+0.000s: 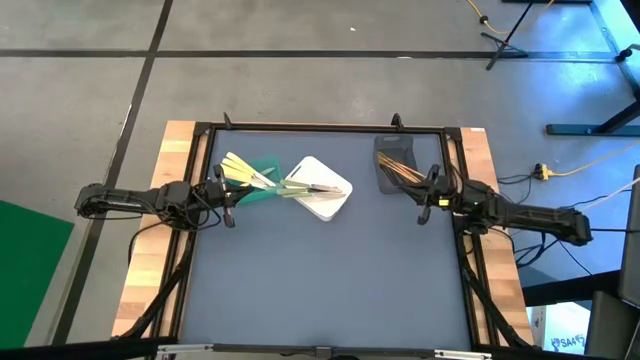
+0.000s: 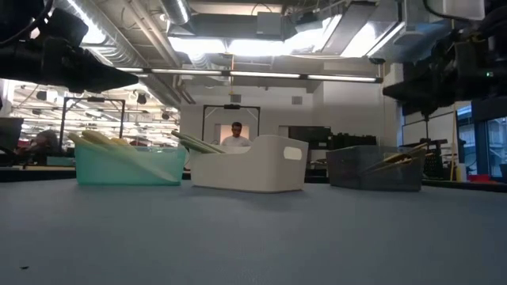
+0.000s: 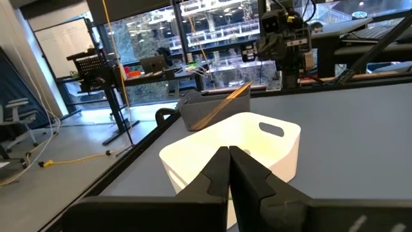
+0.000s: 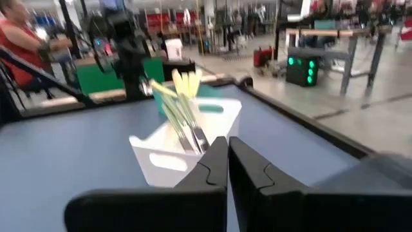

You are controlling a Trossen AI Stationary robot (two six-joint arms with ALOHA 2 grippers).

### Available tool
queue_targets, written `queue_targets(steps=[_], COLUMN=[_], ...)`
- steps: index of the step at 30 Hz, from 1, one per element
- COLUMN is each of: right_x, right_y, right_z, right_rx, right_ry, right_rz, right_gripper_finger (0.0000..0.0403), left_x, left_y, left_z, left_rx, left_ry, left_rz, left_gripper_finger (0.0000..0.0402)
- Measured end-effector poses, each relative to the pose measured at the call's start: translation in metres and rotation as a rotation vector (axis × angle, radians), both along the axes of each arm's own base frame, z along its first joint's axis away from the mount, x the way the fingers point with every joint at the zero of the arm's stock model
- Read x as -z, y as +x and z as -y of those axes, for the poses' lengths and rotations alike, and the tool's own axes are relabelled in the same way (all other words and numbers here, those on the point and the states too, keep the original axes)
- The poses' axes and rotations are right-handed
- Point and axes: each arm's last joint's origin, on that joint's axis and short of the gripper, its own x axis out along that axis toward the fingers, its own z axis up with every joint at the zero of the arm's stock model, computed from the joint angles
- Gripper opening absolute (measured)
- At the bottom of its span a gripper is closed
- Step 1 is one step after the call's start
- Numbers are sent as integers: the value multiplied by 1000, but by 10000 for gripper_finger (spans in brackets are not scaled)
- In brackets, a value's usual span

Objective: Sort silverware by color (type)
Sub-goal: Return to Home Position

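Silverware (image 1: 300, 186) looks fully binned from up top. The yellow pieces (image 1: 238, 166) stick out of the green bin (image 1: 268, 166) at upper centre-left. The light green and silver pieces (image 1: 318, 187) lie in the white bin (image 1: 338, 200) right beside it. The gold-brown pieces (image 1: 398, 170) sit in the dark grey bin (image 1: 383, 148) at upper centre-right. I can't spot anything loose on the grey mat (image 1: 320, 280).

So you're at the wrap-up, I'd say: sorting done, arms heading home. Your left gripper (image 3: 229, 161) sits just left of the green bin and your right gripper (image 4: 227, 149) just right of the dark grey one. On both, the fingers are pressed together with nothing between them. The next move needs no grasp. Just pull each arm out toward its own side, and watch those handles poking over the rims near the fingers.

Counts: three bins, one per colour, plus two arms and two grippers. The silverware falls into three bunches, but the pieces overlap too much to count each one.
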Motion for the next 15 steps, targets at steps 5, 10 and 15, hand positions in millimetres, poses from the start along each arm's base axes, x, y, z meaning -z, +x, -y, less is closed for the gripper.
queue_targets(steps=[5, 10, 15], right_x=[-10, -11, -11], right_y=[-4, -8, -11], right_z=[-2, -3, -3], right_rx=[-47, -54, -53], right_ry=[-15, -21, -22], right_rz=[85, 97, 97], right_gripper_finger=[5, 5, 5], left_x=[0, 0, 0], left_y=[0, 0, 0], left_z=[0, 0, 0], left_rx=[0, 1, 1], left_ry=[0, 0, 0], left_rz=[0, 0, 0], left_gripper_finger=[2, 2, 1])
